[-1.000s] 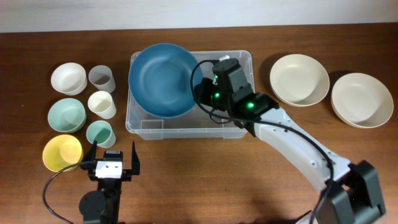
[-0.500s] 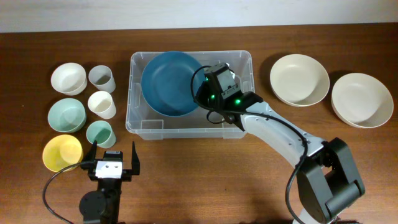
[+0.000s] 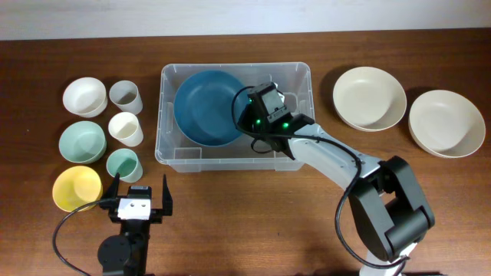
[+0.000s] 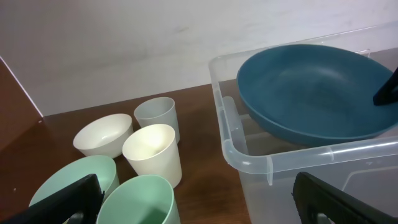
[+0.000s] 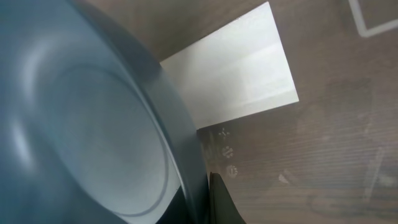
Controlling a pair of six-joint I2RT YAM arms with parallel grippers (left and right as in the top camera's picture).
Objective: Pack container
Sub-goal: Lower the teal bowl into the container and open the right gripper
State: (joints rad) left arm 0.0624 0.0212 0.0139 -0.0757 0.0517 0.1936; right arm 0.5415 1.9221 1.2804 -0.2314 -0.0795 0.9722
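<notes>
Overhead, we read no writing. The right arm (image 3: pixel 337 165) stretched from lower right up into the container (image 3: pixel 299 73) at upper centre. The right gripper (image 3: pixel 252 115) was clamped on the rim of the blue bowl (image 3: pixel 203 107). At lower left the left gripper (image 3: pixel 139 201) stood with its fingers apart.

Left wrist: the container (image 4: pixel 249 158) filled the right, clear with a rounded corner.

Right wrist: a white label (image 5: pixel 236 74) showed no writing we could read.

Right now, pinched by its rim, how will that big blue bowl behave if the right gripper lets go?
Probably rigid: the big blue bowl holds its round shape though the right gripper pinches one edge. Its smooth surface may slip in that pinch. Broad and shallow, it should settle flat in the clear container, not roll.
</notes>
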